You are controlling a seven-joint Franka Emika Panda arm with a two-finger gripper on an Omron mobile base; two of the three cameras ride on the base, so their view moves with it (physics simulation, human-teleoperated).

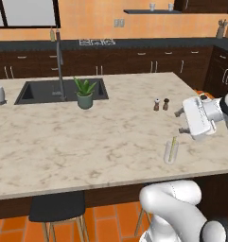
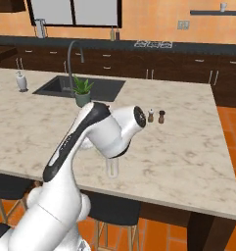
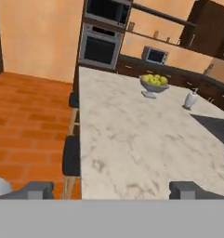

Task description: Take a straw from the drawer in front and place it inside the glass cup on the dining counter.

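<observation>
Lighting: even, diffuse, warm; no single source can be made out. Dining counter (image 1: 101, 142) top bright, no glare or hotspots. Shadows faint and soft: a dim patch at the base of the plant pot (image 1: 85, 100). All views rendered, low resolution, edges slightly soft. Hand view: fingertips (image 3: 36, 189) blurry; stone beyond them smeared. No edge distortion noted.

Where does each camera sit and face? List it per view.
Left base view: behind-left of the arm, facing over the dining counter; arm lower right, open gripper beside the glass cup.
Right base view: behind-right, same counter; arm lower left, hiding the cup's top.
Hand view: on the hand, looking along the counter toward a fruit bowl; fingertips below.
Both base views share the sink.
</observation>
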